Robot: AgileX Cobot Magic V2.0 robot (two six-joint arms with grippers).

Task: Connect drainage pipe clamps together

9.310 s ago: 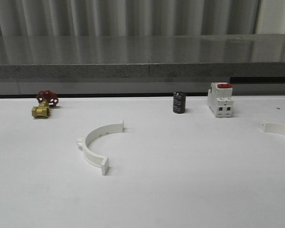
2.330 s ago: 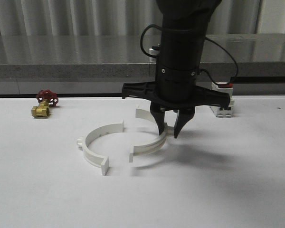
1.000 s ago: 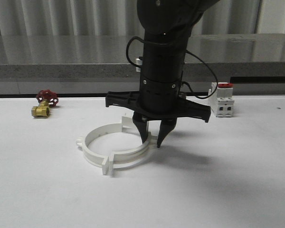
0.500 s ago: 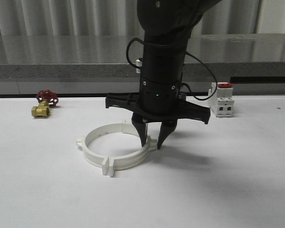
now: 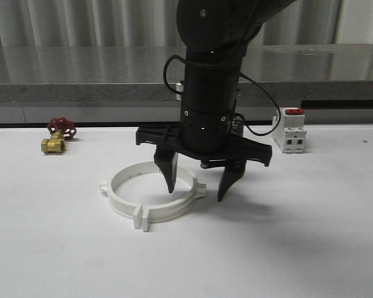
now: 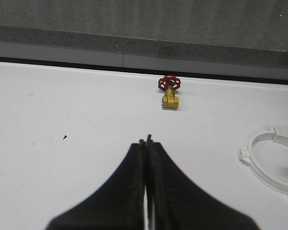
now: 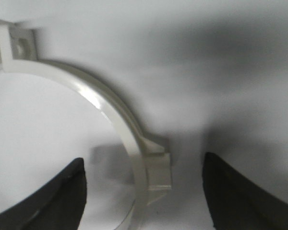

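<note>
Two white drainage pipe clamps lie on the white table with their end tabs meeting, so they form one ring. The left half [image 5: 115, 194] and right half [image 5: 174, 211] join at the front tabs [image 5: 142, 218]. My right gripper [image 5: 197, 194] points straight down and is open. It straddles the ring's right side, one finger inside the ring and one outside, gripping nothing. In the right wrist view the clamp band [image 7: 110, 105] and its side tab [image 7: 158, 167] lie loose between the spread fingers of that gripper [image 7: 144, 160]. My left gripper [image 6: 146, 142] is shut and empty, off to the left of the ring [image 6: 266, 160].
A brass valve with a red handle [image 5: 57, 138] sits at the back left, also in the left wrist view [image 6: 170, 93]. A white breaker with a red top [image 5: 290, 130] stands at the back right. A grey ledge [image 5: 81, 93] runs along the table's far edge.
The right gripper carried the second half-ring leftward against the first, closing the ring. Within the last half second its jaws opened and let the clamp go.
</note>
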